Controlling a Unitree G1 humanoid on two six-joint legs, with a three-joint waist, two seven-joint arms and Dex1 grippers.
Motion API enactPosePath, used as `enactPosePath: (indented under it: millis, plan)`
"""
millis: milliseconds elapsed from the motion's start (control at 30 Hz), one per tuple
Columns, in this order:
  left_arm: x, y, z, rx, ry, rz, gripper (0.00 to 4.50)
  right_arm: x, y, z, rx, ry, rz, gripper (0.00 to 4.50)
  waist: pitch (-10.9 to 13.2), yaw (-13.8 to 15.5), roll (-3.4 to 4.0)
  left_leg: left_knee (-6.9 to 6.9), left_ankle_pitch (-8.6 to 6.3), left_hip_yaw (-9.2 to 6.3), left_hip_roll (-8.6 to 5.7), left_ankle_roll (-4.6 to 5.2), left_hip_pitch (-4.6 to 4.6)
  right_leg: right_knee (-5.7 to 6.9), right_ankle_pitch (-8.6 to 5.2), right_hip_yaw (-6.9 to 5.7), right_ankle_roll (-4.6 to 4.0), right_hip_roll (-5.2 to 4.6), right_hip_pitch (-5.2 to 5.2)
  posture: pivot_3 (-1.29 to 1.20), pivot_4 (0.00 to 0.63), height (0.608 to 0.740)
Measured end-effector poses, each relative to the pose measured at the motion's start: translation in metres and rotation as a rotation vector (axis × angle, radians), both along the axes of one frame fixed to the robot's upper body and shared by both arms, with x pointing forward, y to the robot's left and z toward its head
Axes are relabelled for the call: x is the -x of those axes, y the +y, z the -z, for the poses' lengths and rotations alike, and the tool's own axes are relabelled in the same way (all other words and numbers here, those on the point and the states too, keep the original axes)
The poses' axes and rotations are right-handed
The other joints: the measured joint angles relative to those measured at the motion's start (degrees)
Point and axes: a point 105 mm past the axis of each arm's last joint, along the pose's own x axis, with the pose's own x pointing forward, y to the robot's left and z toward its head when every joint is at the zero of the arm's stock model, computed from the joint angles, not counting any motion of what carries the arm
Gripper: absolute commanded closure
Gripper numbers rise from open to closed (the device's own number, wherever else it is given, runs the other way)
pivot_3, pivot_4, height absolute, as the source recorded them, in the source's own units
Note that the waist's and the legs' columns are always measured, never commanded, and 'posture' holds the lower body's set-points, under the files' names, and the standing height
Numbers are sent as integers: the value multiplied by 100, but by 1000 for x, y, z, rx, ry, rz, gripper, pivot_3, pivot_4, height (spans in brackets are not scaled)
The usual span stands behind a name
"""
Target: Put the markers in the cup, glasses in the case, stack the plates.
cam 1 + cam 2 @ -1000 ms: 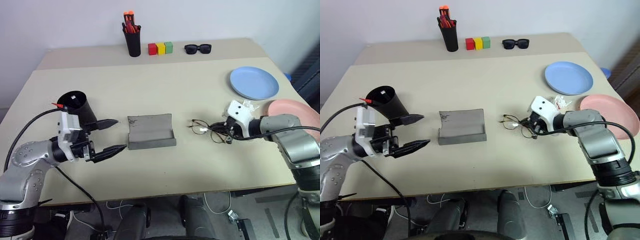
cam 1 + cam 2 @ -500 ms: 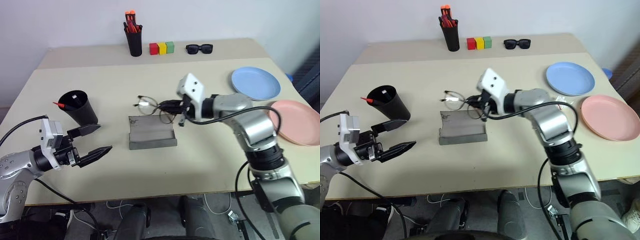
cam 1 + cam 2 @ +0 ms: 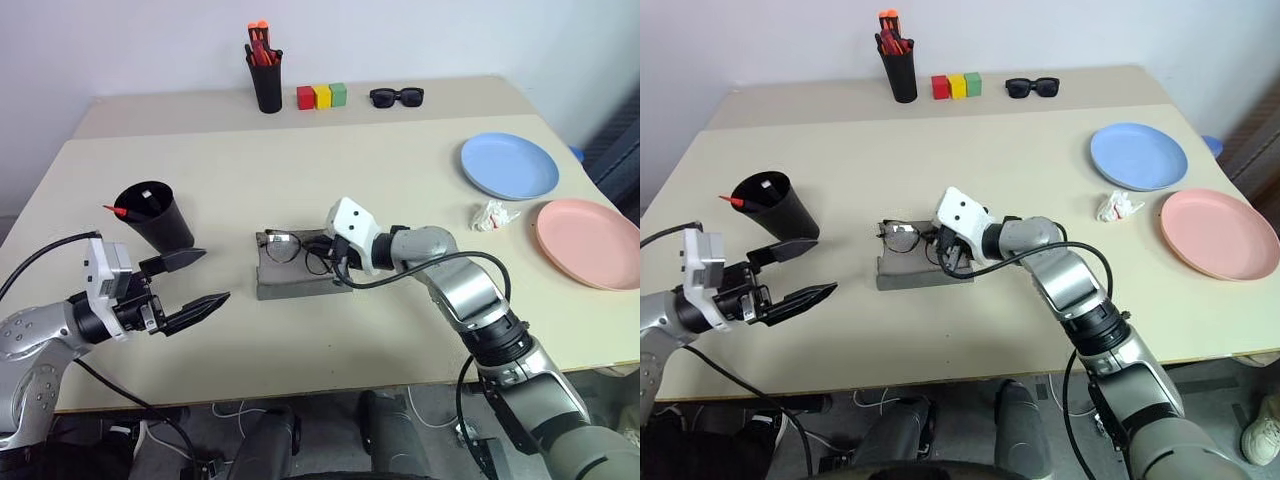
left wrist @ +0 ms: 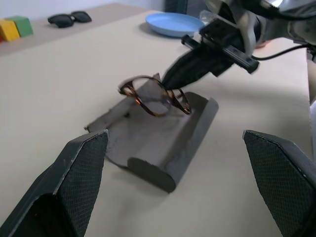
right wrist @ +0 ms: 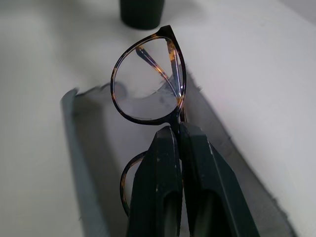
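Observation:
My right gripper [image 3: 335,250] is shut on the thin wire-frame glasses [image 3: 290,248], pinching them at the bridge [image 5: 174,129]. It holds them tilted, low over the lining of the open grey case [image 3: 910,277] at the table's middle. Whether they touch the lining I cannot tell. At the left my left gripper [image 3: 215,275] stands open and empty, pointing toward the case, just in front of the black cup [image 3: 160,215]. A red marker [image 3: 118,210] pokes out over the cup's rim. The light blue plate [image 3: 508,166] and the pink plate [image 3: 588,243] lie side by side at the right, apart.
Along the back edge stand a slim black holder with orange-red pens [image 3: 266,80], three coloured blocks [image 3: 321,96] and black sunglasses [image 3: 396,97]. A crumpled white scrap [image 3: 495,214] lies between the plates and the case.
My right gripper carried the glasses leftward from the table right of the case to over the case, then brought them down toward its lining. The left gripper stayed open and about where it was.

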Motion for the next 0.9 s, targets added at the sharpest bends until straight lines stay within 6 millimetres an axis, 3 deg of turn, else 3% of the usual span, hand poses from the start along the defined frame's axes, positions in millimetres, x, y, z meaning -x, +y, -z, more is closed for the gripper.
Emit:
enactPosePath:
  millis: [267,367,533,633,733,800,867,900]
  plan:
    - [-5,-7,-1,-1,-7,23,0,-1,1,-1,-8,-7,10,30,0,0,0,0,0,-1,0,0,1,2,0,0,0,1,-1,0,150,740]
    - [-9,-4,-1,0,-10,3,0,-4,3,-16,-129,28,33,30,0,-3,0,0,0,-2,1,0,0,1,0,0,0,2,-2,0,150,740]
    - [-27,-9,-14,34,-64,-29,0,-6,-8,-70,-400,37,28,30,-1,57,-2,0,0,-12,-1,0,0,-1,2,-3,-2,2,5,0,150,740]
    - [-40,-24,-18,77,-80,-27,859,2,-25,-81,-457,48,-11,0,-3,46,-5,0,0,-11,-3,0,-2,-6,3,-3,-1,0,7,0,150,740]
    - [-63,-52,-27,104,-123,-37,2367,6,-65,-61,-410,86,45,0,-3,130,-9,1,0,-6,-6,0,0,-15,3,-6,0,-1,15,0,150,740]
    - [-79,-62,-29,101,-126,-71,3373,7,-82,-53,-395,100,84,0,-2,103,-4,1,0,2,-4,1,5,-12,3,-1,0,0,13,0,150,740]
    - [-97,-68,-30,111,-127,-137,4452,8,-86,-55,-393,81,89,0,-3,7,-3,0,0,2,1,0,9,-9,3,0,0,7,13,0,150,740]
    - [-107,-69,-30,126,-124,-179,4452,7,-86,-56,-395,72,88,0,-3,-13,-3,-1,0,2,3,0,9,-7,3,-1,-1,8,12,0,150,740]
